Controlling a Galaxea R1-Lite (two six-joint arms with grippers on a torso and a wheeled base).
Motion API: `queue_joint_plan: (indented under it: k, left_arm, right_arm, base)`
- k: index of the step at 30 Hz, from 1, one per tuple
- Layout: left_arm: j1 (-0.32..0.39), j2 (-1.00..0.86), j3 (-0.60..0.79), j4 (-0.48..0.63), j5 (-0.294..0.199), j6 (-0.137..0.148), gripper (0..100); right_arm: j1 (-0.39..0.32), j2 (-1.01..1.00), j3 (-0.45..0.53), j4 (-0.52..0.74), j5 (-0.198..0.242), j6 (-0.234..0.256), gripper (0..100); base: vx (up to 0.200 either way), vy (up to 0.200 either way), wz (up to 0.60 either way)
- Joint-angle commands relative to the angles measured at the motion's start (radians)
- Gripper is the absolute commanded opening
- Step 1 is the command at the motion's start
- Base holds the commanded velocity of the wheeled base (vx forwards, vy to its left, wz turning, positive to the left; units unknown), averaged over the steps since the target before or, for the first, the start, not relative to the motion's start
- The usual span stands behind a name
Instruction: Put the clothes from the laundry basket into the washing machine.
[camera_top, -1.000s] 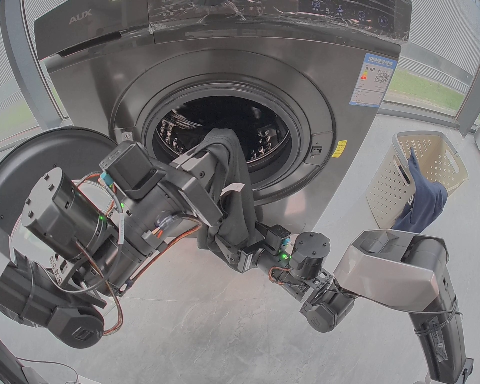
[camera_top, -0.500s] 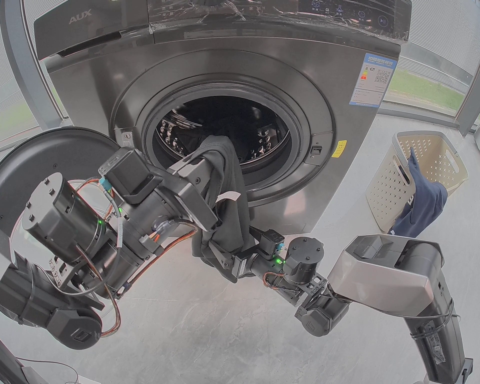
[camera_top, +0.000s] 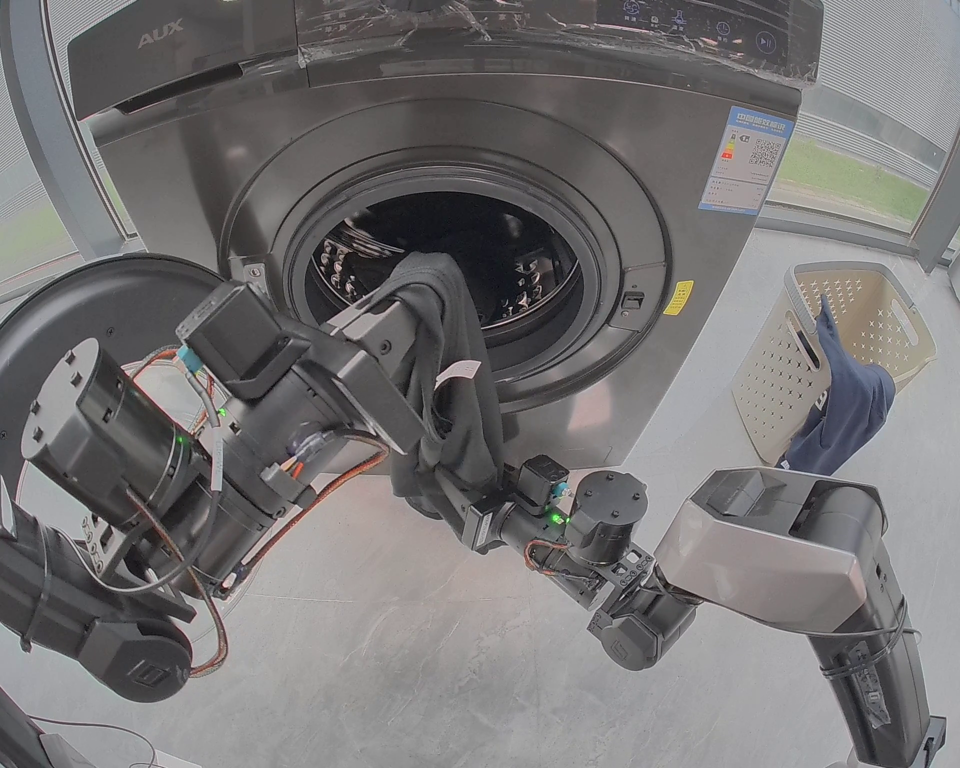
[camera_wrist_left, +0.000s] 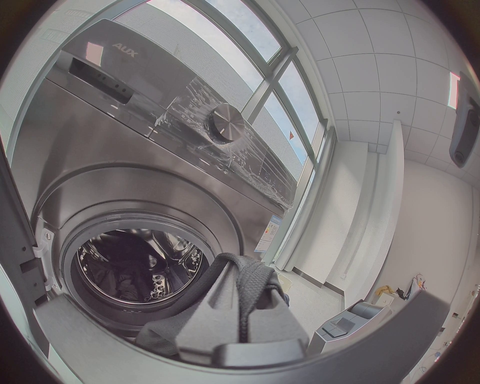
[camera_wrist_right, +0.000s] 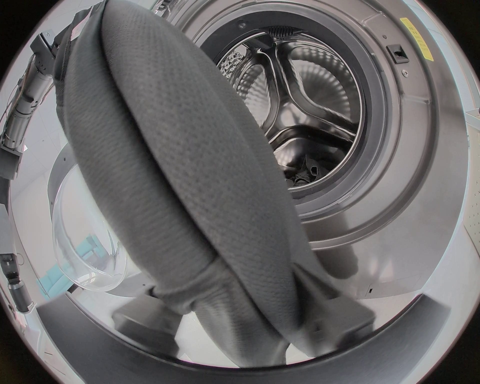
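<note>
Dark grey garment (camera_top: 455, 400) hangs in front of the washing machine (camera_top: 560, 130), just outside the round opening (camera_top: 520, 250) and against its lower rim. The left gripper (camera_top: 400, 300) is closed on the top fold of the garment, at the height of the opening; in the left wrist view the cloth runs up between the two fingers (camera_wrist_left: 280, 320) and bunches over their tips. A small white tag (camera_top: 458, 374) sticks out of the fabric below that grip. The right gripper (camera_top: 455, 500) is lower, just in front of the machine's base, and is closing on the bottom of the same garment; in the right wrist view the thick roll of cloth (camera_wrist_right: 190, 175) sits between its fingers. The round door (camera_top: 90, 310) stands swung open to the left of the machine. Some dark clothes (camera_wrist_right: 302, 172) lie at the bottom of the drum. The laundry basket (camera_top: 780, 380) stands on the floor (camera_top: 400, 650) to the right of the machine, with a blue garment (camera_top: 850, 400) draped over its rim.
</note>
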Motion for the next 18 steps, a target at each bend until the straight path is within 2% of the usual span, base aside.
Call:
queue_joint_plan:
  k: [1, 7, 12, 18]
  left_arm:
    - [0.010, -0.024, 0.017, -0.001, 0.002, -0.007, 0]
    - [0.060, -0.059, 0.069, 0.002, 0.009, -0.006, 0]
    - [0.064, -0.077, 0.130, 0.002, 0.009, -0.004, 0]
    - [0.112, -0.070, 0.262, 0.002, 0.005, 0.004, 0]
  right_arm:
    - [-0.013, -0.019, 0.005, -0.001, 0.000, -0.001, 0]
    - [-0.046, -0.121, 0.089, -0.001, 0.000, 0.004, 0]
    - [-0.065, -0.196, 0.143, -0.001, -0.006, 0.004, 0]
    - [-0.065, -0.309, 0.192, 0.001, -0.046, 0.017, 0]
  base:
    - [0.000, 0.000, 0.00]
    - [0.000, 0.000, 0.00]
    - [0.000, 0.000, 0.00]
    - [0.000, 0.000, 0.00]
